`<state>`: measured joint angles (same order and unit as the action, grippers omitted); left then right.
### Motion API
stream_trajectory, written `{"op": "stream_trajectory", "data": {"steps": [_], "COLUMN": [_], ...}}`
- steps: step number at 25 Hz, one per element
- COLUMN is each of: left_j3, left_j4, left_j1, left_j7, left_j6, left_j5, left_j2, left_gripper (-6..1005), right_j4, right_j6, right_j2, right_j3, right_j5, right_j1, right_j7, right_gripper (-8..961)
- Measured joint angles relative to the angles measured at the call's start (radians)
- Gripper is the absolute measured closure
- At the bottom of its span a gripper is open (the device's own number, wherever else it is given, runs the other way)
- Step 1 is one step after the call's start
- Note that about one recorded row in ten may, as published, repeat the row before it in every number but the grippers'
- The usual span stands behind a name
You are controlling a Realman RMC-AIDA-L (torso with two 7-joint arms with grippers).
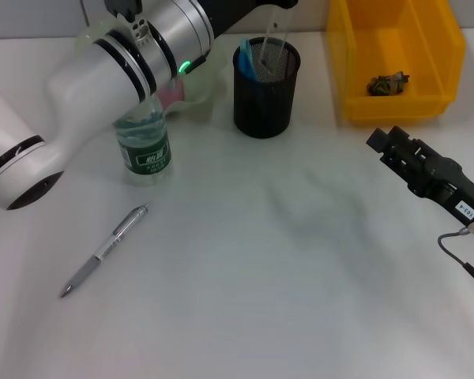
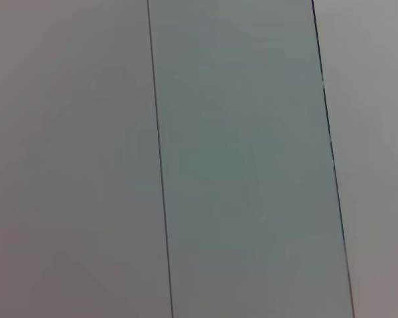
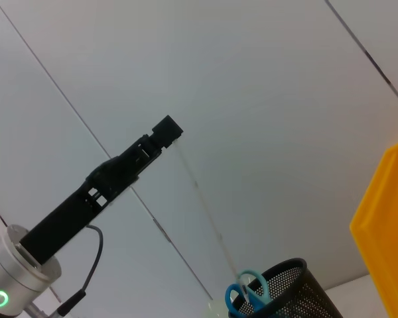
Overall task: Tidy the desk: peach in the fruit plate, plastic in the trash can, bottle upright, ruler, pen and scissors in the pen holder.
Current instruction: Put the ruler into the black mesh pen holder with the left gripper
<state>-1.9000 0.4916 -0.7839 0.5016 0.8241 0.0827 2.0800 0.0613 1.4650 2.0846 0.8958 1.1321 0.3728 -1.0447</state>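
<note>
My left gripper [image 3: 170, 132] hangs above the black mesh pen holder [image 1: 266, 87], part open at the top of a clear ruler [image 3: 202, 192]. The ruler [image 1: 275, 38] slants down, its lower end inside the holder beside the blue-handled scissors [image 1: 247, 60]. Left of the holder the bottle [image 1: 144, 147] with a green label stands upright. A grey pen [image 1: 104, 251] lies on the table at front left. Pink peach [image 1: 172, 95] shows behind my left arm on the pale fruit plate [image 1: 201, 93]. Crumpled plastic [image 1: 389, 82] lies in the yellow trash can [image 1: 395, 106]. My right gripper [image 1: 381, 140] rests at the right.
My white left arm [image 1: 103, 79] crosses the back left of the table and hides most of the fruit plate. The right wrist view shows the pen holder [image 3: 285, 291], scissors [image 3: 247, 291] and trash can [image 3: 385, 218] against wall panels. The left wrist view shows only plain panels.
</note>
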Motion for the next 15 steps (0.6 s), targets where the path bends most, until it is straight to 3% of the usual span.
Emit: {"op": "stream_trajectory", "data": {"steps": [15], "left_j3": [-0.002], "left_j4": [-0.009], "left_j1": [0.001], "left_j7": [0.0], "left_j6": [-0.001], "left_j5": [0.001], "left_j2": [0.0], "left_gripper": [594], "right_j4": [0.0], "right_j6": [0.002], "right_j2": [0.002], "right_j3": [0.0], "right_j5": [0.0], "right_j1": [0.0], "right_j7": [0.0], "right_gripper": [365]}}
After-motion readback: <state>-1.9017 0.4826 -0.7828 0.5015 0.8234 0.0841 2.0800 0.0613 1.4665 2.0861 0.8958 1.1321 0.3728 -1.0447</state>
